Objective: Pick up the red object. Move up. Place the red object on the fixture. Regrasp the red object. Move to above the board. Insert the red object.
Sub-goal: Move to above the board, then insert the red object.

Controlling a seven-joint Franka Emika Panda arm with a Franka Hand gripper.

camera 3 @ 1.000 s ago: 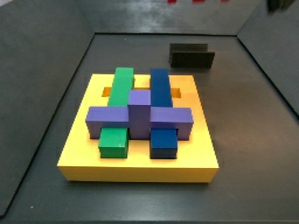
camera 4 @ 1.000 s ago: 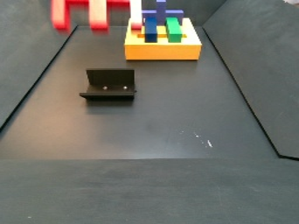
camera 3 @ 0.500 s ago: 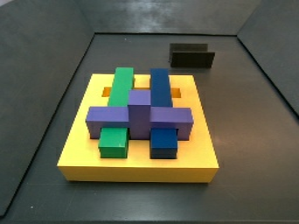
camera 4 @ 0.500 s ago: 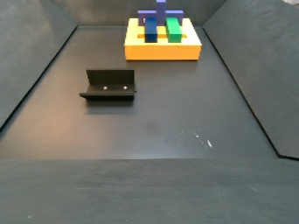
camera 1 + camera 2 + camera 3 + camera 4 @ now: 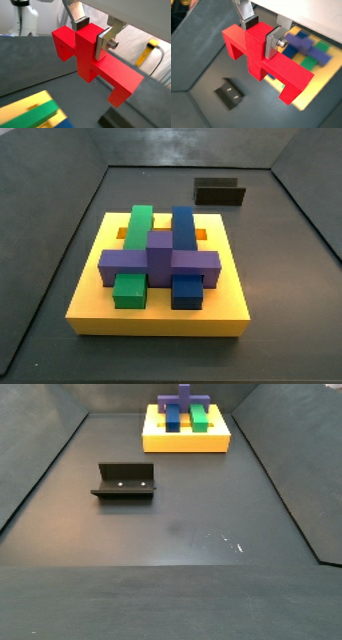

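My gripper [image 5: 92,31] [image 5: 262,30] is shut on the red object [image 5: 90,60] [image 5: 258,57], a bright red bar with short prongs, gripped by its middle stem between the silver fingers in both wrist views. It hangs high in the air. The gripper and the red object are out of frame in both side views. The yellow board [image 5: 94,298] [image 5: 187,442] carries green, blue and purple blocks; it shows under the piece in a wrist view [image 5: 328,80]. The dark fixture [image 5: 219,192] [image 5: 124,482] [image 5: 230,93] stands on the floor apart from the board.
Dark floor with sloping grey walls [image 5: 40,469] on both sides. A small scratch mark [image 5: 230,541] lies on the floor near the front right.
One second ago the red object showed at the top of a side view; it has since risen out of frame. The board and fixture have not moved.
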